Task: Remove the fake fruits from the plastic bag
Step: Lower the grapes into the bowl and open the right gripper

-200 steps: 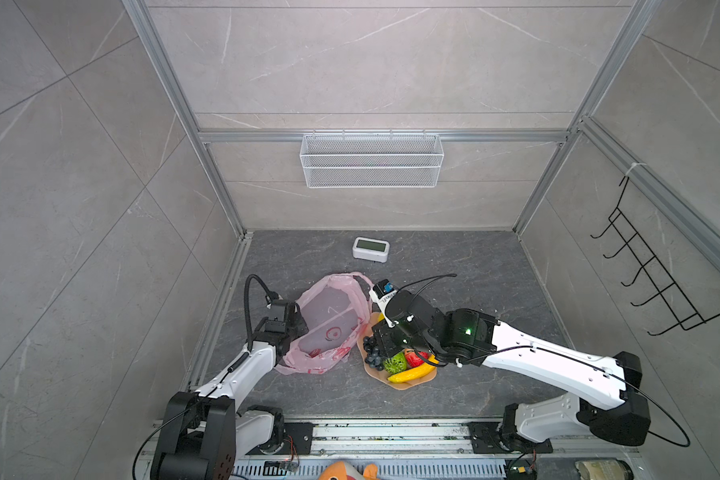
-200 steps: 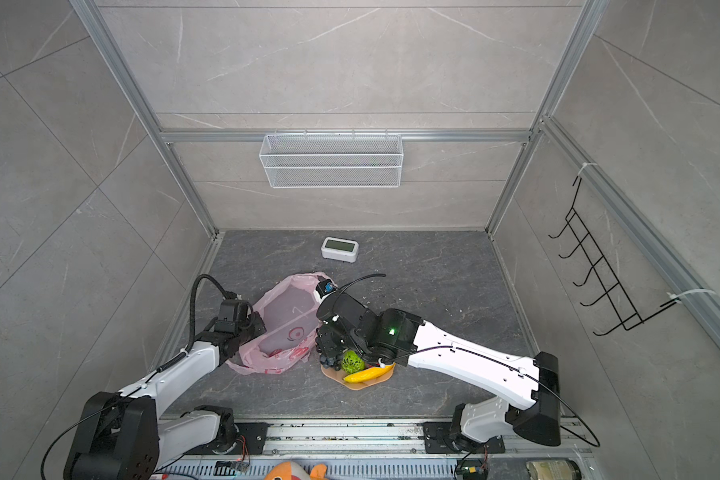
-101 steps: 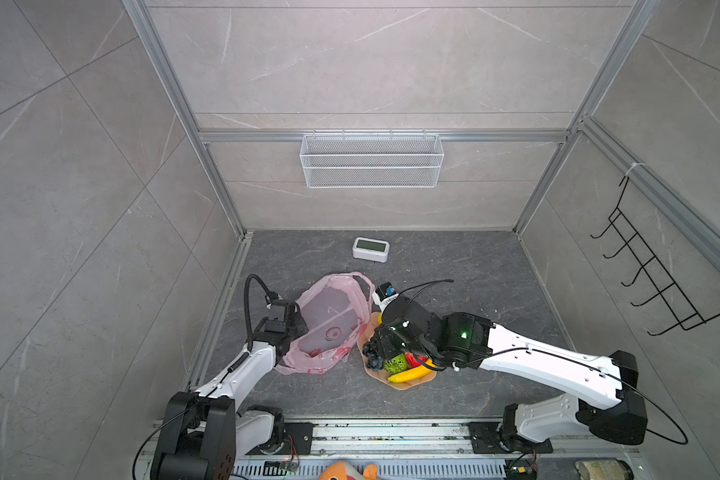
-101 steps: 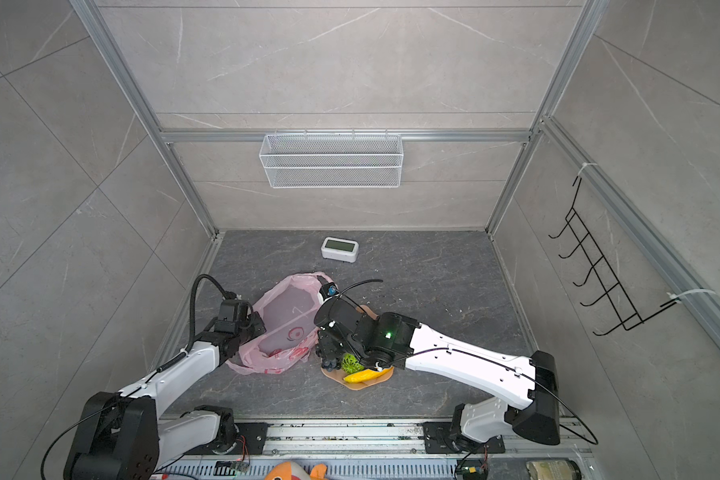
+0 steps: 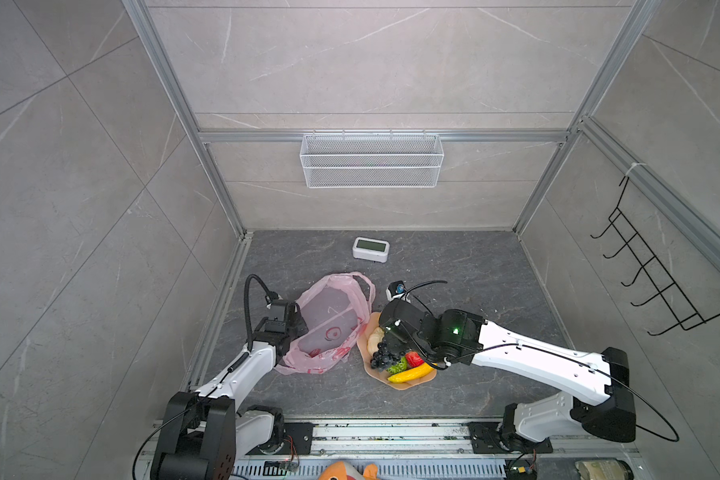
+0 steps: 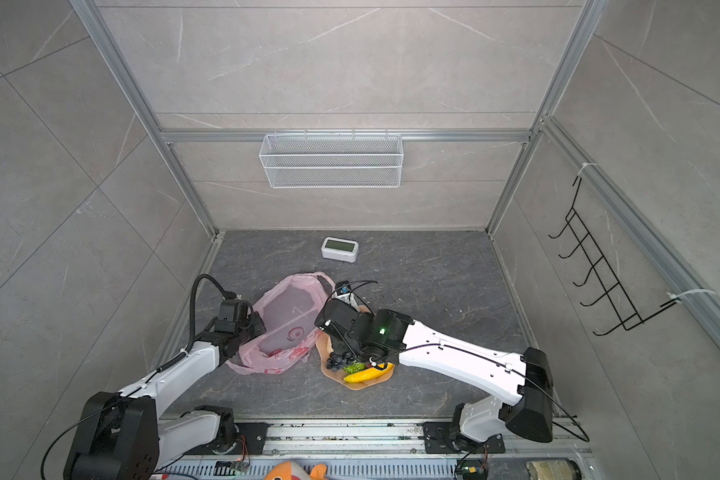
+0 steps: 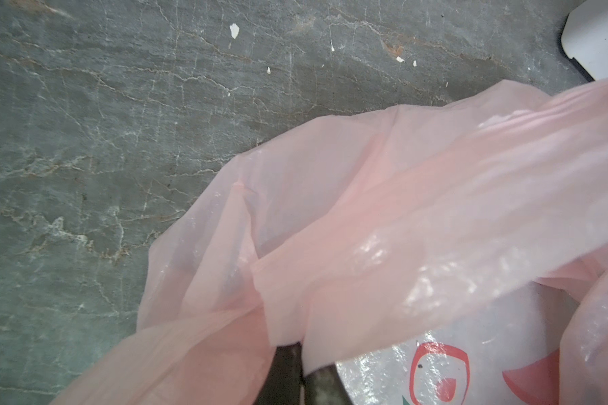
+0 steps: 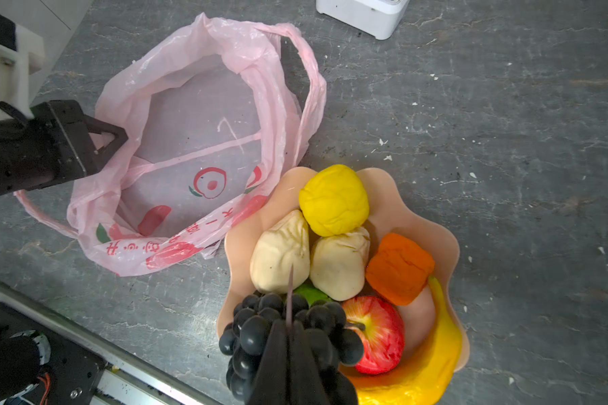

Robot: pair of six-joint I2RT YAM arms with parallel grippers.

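1. Right wrist view: right gripper [image 8: 288,328] was pinched tight on the grape bunch [image 8: 251,333] stem above the bowl [image 8: 450,245] (other fake fruits [image 8: 337,263] piled inside).
2. Both wrist views showed left gripper [image 7: 301,356] nipping the plastic bag [image 7: 401,210] rim.
3. Top views: plastic bag [image 5: 329,320] lay against bowl [image 5: 408,384].

Left gripper [image 7: 301,361]: I see jaws pinched closed, arm stretched forward low.
Right gripper [image 8: 288,333]: closed, wrist apparently angled downward.
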